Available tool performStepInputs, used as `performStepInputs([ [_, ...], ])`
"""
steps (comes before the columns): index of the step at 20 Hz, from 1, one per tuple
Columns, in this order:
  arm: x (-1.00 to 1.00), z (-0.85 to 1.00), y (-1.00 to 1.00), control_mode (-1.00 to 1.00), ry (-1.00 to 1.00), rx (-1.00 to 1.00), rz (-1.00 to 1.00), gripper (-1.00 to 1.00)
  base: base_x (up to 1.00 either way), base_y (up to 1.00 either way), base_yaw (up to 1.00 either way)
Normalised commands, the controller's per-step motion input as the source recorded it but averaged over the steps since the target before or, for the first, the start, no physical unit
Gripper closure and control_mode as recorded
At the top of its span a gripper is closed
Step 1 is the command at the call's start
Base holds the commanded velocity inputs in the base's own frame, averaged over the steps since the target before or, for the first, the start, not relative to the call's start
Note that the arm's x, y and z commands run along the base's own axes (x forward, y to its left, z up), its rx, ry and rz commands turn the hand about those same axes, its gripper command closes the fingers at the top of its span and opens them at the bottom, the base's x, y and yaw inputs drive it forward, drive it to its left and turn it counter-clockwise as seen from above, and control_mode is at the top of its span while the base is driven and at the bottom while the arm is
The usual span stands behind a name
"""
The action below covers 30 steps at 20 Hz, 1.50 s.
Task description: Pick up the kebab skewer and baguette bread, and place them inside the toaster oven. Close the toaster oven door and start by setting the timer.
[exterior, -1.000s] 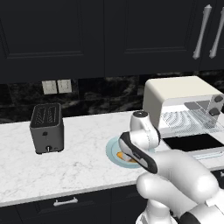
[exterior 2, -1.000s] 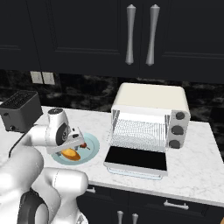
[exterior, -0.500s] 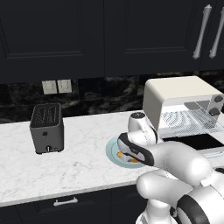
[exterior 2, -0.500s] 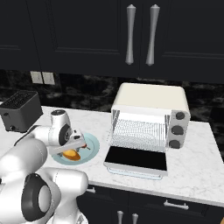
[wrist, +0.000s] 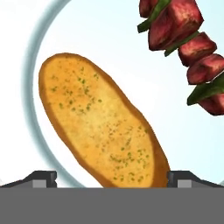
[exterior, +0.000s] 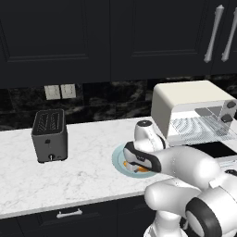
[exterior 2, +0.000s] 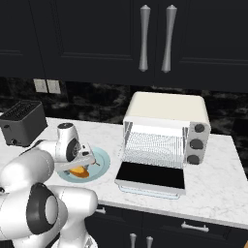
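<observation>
The gripper hangs just above the pale blue plate, fully open and holding nothing. In the hand view the baguette bread lies directly under it. The loaf's near end sits between the two finger tips. Its long axis runs diagonally away from the hand, toward the upper left of that view, so it is not square to the jaws. The kebab skewer lies beside the loaf on the same plate, apart from it. The toaster oven stands just right of the plate, with the toaster oven door folded down. I judge a straight descent would close the fingers across the loaf's end, not its middle.
</observation>
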Motion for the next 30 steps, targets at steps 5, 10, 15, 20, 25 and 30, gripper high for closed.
performStepInputs([
  [5, 0.03, -0.06, 0.00, -1.00, 0.00, 0.00, 0.00, -1.00, 0.00, 0.00, 0.00],
  [10, 0.06, -0.04, 0.00, -1.00, 0.00, 0.00, 0.00, -1.00, 0.00, 0.00, 0.00],
  [15, 0.07, -0.07, 0.00, -1.00, 0.00, 0.00, 0.00, -1.00, 0.00, 0.00, 0.00],
  [20, 0.14, -0.07, 0.00, -1.00, 0.00, 0.00, 0.00, -1.00, 0.00, 0.00, 0.00],
  [25, 0.05, -0.11, 0.00, -1.00, 0.00, 0.00, 0.00, -1.00, 0.00, 0.00, 0.00],
  [30, 0.00, -0.12, 0.00, -1.00, 0.00, 0.00, 0.01, 1.00, 0.00, 0.00, 0.00],
])
